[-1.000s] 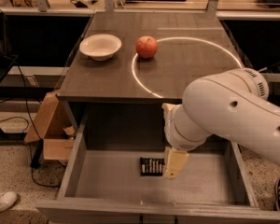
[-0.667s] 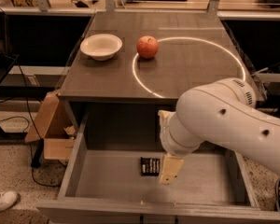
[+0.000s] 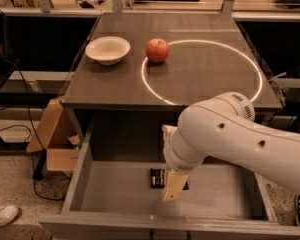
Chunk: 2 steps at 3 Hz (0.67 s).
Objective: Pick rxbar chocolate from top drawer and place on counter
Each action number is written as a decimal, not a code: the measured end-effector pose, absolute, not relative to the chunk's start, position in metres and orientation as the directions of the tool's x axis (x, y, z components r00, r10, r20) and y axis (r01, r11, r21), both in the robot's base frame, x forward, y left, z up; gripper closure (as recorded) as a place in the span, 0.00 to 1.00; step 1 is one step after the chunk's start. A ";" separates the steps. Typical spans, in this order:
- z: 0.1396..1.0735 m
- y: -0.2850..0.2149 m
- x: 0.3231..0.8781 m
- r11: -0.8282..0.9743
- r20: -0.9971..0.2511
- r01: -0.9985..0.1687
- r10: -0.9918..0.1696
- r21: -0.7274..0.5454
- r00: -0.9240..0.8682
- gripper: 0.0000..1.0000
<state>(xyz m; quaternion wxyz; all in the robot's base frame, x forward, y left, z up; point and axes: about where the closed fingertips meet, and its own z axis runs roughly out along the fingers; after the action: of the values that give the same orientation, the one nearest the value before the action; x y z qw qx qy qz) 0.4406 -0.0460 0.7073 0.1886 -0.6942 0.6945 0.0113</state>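
Where the white arm [image 3: 235, 134] bends down from the lower right of the frame into the open top drawer [image 3: 82, 176], the gripper [image 3: 172, 188] hangs low in the lower middle of the frame, pale yellow at its tip and just above the drawer floor. It is spread wide open (though the bulky wrist covers most of it), and nothing can be seen held in it. Its tip overlaps the right end of the rxbar chocolate [image 3: 157, 178], so the 2 are at least just beside each other; actual contact cannot be made out.

The rxbar chocolate lies flat on the grey drawer floor, near the middle of the drawer, a small black wrapper with its left part showing and its right part hidden behind the gripper. The drawer is pulled out toward the bottom edge of the frame, and the bar is the only thing seen on its floor.

Above the drawer, filling the upper middle of the frame, is the dark counter [image 3: 205, 71] with a thin bright ring of light [image 3: 149, 86] on it. A red apple [image 3: 157, 50] sits on the ring's upper left arc, and 1 white bowl [image 3: 108, 49] stands just left of the apple, apart from it.

At the left of the frame a cardboard box [image 3: 55, 144] leans beside the drawer, and a white shoe [image 3: 1, 215] shows in the lower left corner.
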 end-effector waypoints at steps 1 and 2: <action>0.661 -0.019 0.454 0.011 -0.295 -0.977 -0.954 -0.212 0.053 0.00; 0.660 -0.019 0.454 0.011 -0.295 -0.977 -0.954 -0.212 0.053 0.00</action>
<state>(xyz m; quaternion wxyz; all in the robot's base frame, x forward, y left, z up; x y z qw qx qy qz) 0.4542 -0.0195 0.6605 0.1819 -0.7026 0.6872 0.0319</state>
